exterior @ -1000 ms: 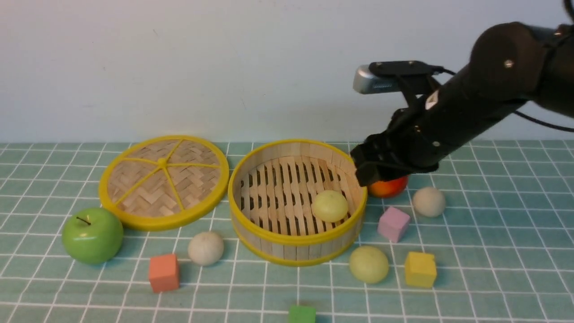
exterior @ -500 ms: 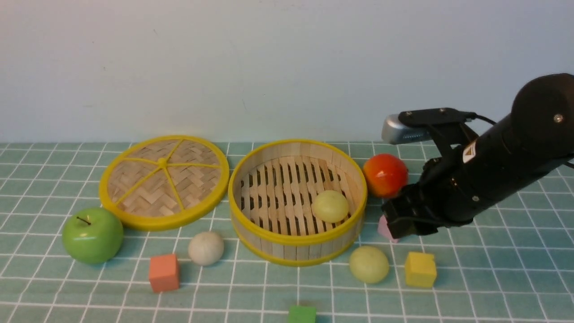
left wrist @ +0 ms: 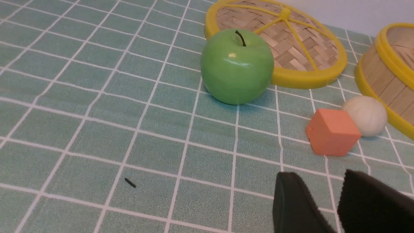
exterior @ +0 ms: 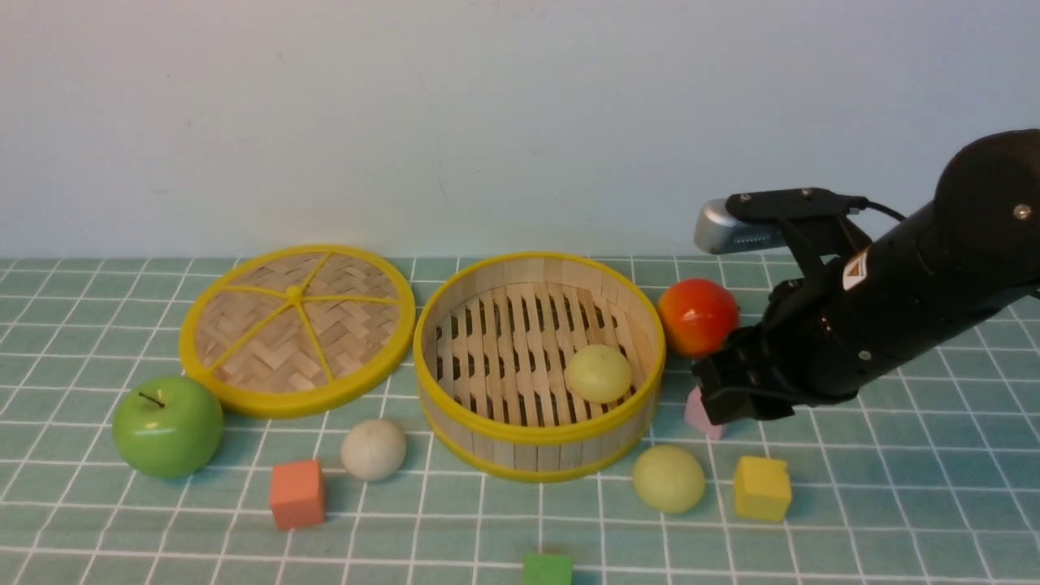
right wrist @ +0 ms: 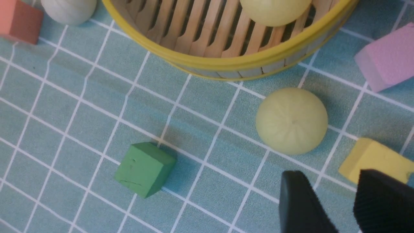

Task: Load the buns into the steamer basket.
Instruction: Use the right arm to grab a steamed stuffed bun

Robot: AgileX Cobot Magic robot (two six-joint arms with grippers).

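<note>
On the green checked cloth (exterior: 894, 504) just in front of the steamer basket (exterior: 536, 455), a pale yellow-green bun (exterior: 668, 478) waits between the basket's near wall and a yellow cube (exterior: 761, 487). It is a smooth matte dome with faint pleats meeting at its crown and no long axis to dictate a grasp angle. It lies toward the robot and slightly left of the right gripper (exterior: 727, 402), which hangs over a pink cube (exterior: 695, 413) with jaws parted and nothing between them; that arm is plainly the nearer. A matching bun (exterior: 599, 373) already rests on the slatted floor inside the basket, toward its right side. An off-white bun (exterior: 373, 449) sits on the cloth left of the basket, beside an orange cube (exterior: 296, 493). It is nearer the left gripper (left wrist: 336, 202), whose jaws also stand apart and empty. Only 3 buns show; the right arm may hide another. A green apple (exterior: 166, 425), a woven lid (exterior: 296, 329) and a red-orange fruit (exterior: 697, 317) look clear of the likely path.
</note>
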